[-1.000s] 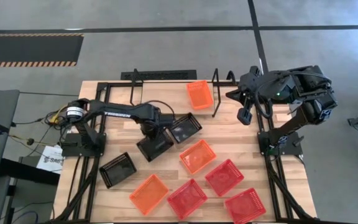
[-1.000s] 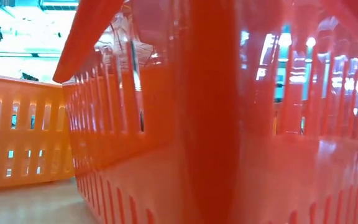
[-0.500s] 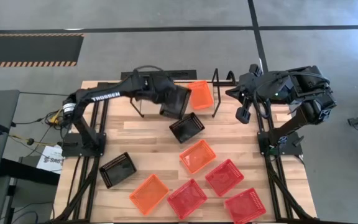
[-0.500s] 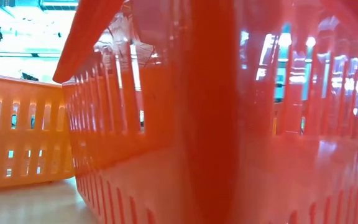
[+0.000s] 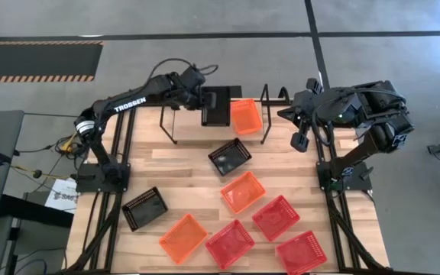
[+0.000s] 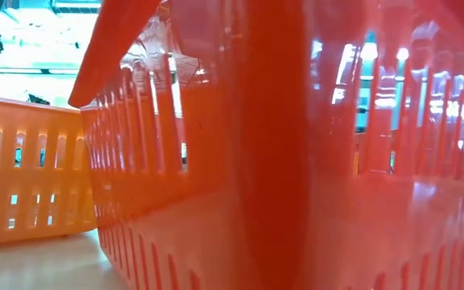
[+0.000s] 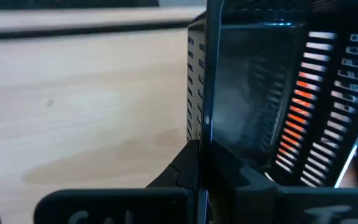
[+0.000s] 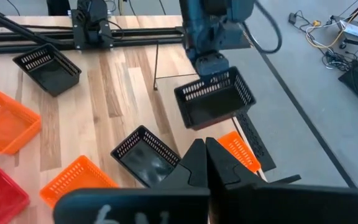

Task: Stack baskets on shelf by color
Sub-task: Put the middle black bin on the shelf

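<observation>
My left gripper [image 5: 205,98] is at the table's far edge over the shelf [image 5: 186,114], shut on a black basket [image 5: 217,107]. An orange basket [image 5: 244,116] sits on the shelf board right beside it, toward the right upright [image 5: 270,107]. In the right wrist view the black basket [image 8: 214,102] hangs under the left gripper [image 8: 213,65], above the board. My right gripper [image 5: 299,142] waits shut in the air at the table's far right. My left gripper pinches one wall of the black basket at its rim [image 7: 205,118], one finger inside the basket and one outside. The fingers come from above, pointing down. The basket hangs slightly tilted below them; whether its bottom touches the shelf board, I cannot tell.
On the tabletop lie two more black baskets [image 5: 230,156] [image 5: 144,208], two orange ones [image 5: 243,191] [image 5: 183,237] and three red ones [image 5: 276,217] [image 5: 231,244] [image 5: 301,253]. A red basket [image 6: 296,145] fills the low view. The shelf's left part [image 5: 178,122] is bare.
My left gripper has lifted a black basket off the middle of the table and carried it up and toward the far edge, over the shelf, beside the orange basket. It stayed shut on the basket. The right arm has kept still.
</observation>
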